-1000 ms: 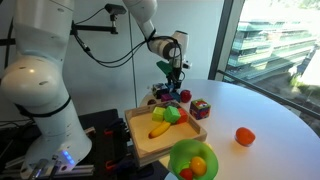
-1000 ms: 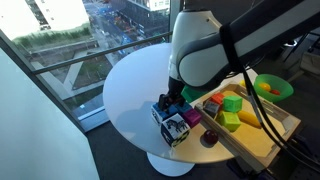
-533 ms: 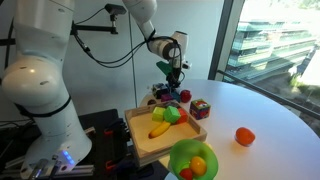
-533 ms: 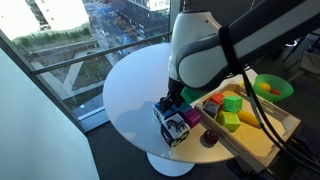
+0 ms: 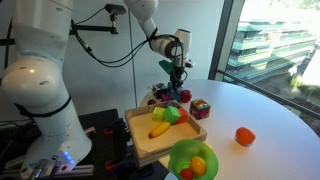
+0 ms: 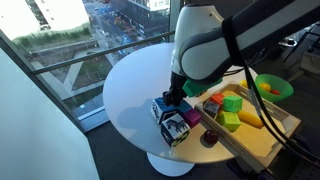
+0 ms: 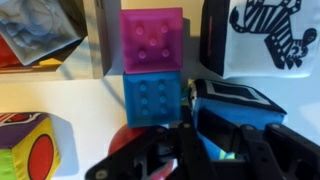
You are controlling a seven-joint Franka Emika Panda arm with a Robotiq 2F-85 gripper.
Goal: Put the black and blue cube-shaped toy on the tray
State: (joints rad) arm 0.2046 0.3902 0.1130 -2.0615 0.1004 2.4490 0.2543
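In the wrist view the black and blue cube-shaped toy (image 7: pixel 236 106) sits just beyond the dark fingers of my gripper (image 7: pixel 215 140), which is nearly shut. The cube is still among the other toys on the white table. In both exterior views the gripper (image 5: pixel 175 72) (image 6: pixel 177 98) reaches straight down into the toy cluster just beyond the tray's far end. The light wooden tray (image 5: pixel 145 148) (image 6: pixel 262 141) holds a banana and green toys. In the exterior views the cube is partly hidden by the fingers.
A pink block (image 7: pixel 152 38) and a blue block (image 7: pixel 152 98) stand right beside the black and blue cube, with a zebra-print cube (image 7: pixel 262 35) behind it. There is also a reddish multicoloured cube (image 5: pixel 200 108), a green bowl (image 5: pixel 193 160) of fruit and an orange (image 5: pixel 244 136).
The jaws have closed from wide open to nearly shut. The arm has barely moved.
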